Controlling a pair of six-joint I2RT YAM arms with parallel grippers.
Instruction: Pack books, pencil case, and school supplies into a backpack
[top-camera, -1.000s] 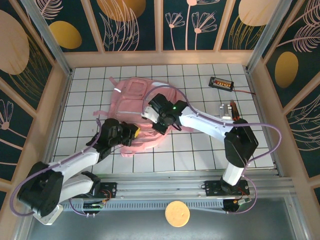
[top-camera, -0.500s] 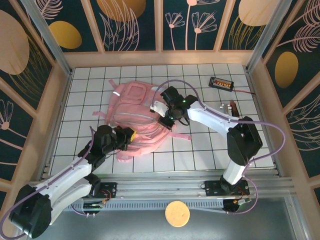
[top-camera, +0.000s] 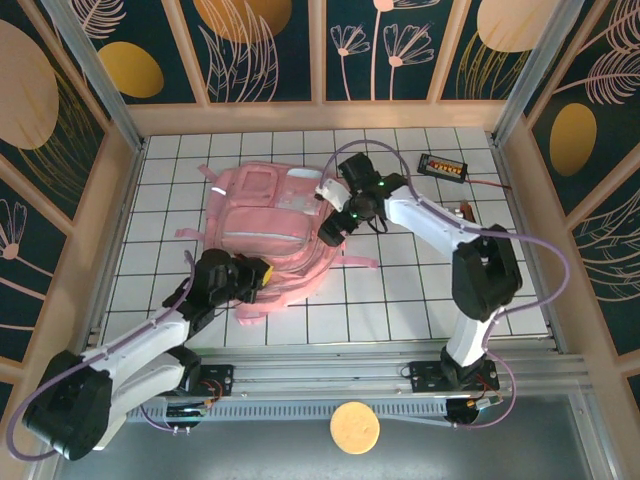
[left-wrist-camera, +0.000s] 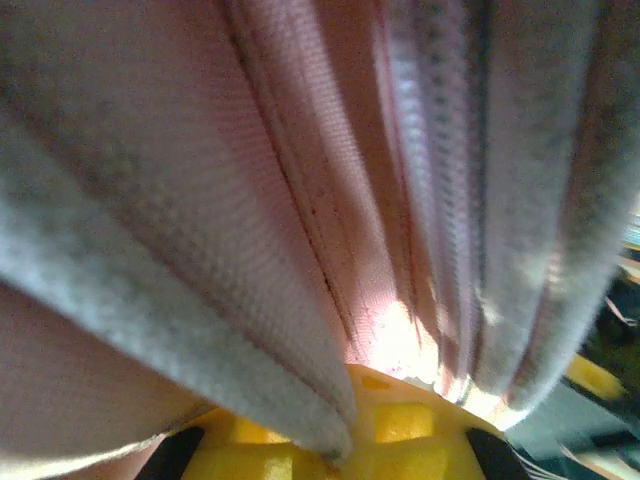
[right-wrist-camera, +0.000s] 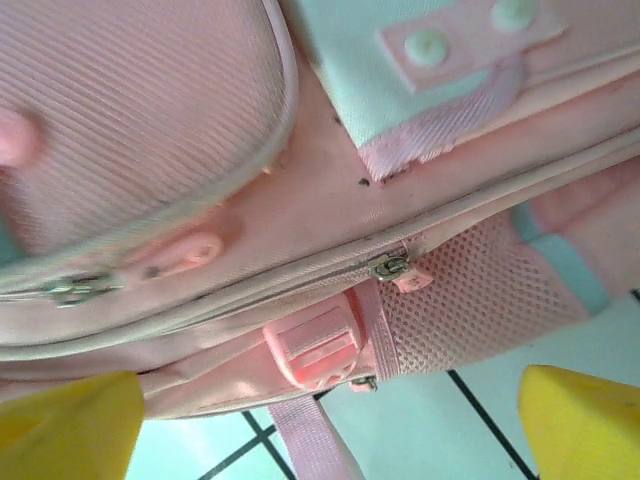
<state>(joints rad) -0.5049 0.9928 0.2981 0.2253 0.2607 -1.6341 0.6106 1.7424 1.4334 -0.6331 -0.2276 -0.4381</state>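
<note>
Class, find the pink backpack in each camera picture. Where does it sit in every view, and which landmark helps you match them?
Top view: the backpack lies flat, left of centre on the table.
Left wrist view: the backpack is very close, its pink folds across most of the frame.
Right wrist view: the backpack spans the upper frame, its buckle near bottom centre.
Shared landmark: the white tiled table, also along the bottom of the right wrist view.

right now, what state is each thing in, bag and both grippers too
large soft pink fabric backpack: lying flat, zipper looks closed
left gripper: shut on a fold of backpack fabric
right gripper: open, over the backpack
small black gadget with orange digits: display lit
</note>
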